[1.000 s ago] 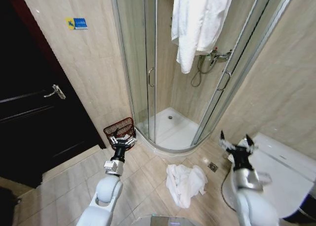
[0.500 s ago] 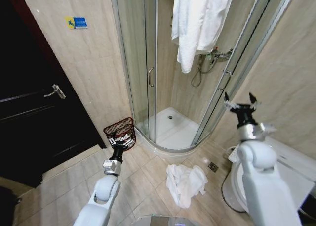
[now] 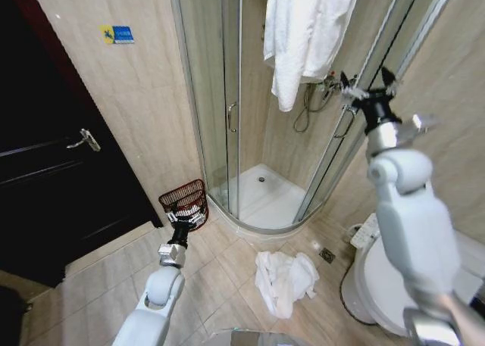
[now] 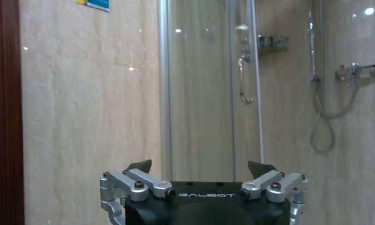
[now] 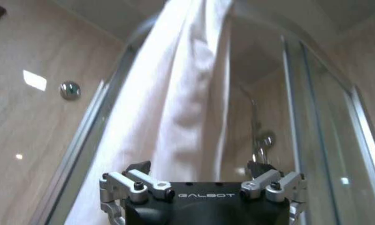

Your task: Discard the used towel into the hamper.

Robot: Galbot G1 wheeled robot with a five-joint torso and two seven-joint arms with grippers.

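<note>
The right gripper [image 3: 367, 79], fingers apart, is raised high beside the curved glass shower cabin [image 3: 227, 96]. The crumpled white cloth towel [image 3: 284, 280] lies on the beige tiles before the cabin, but the right gripper should keep rising to the white towel hanging on the cabin. The left gripper [image 3: 186, 213], fingers apart, hovers by the red-brown open-weave wire hamper [image 3: 184, 198] at the cabin's left foot.

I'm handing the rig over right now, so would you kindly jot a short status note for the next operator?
Left claw: open, empty, held low in front of the hamper.
Right claw: open, empty, raised high near the hanging white towel on the shower enclosure.
A crumpled white towel lies on the floor tiles.
Done: nothing grasped.
Left: grasp a towel and drop it in the hamper.
</note>
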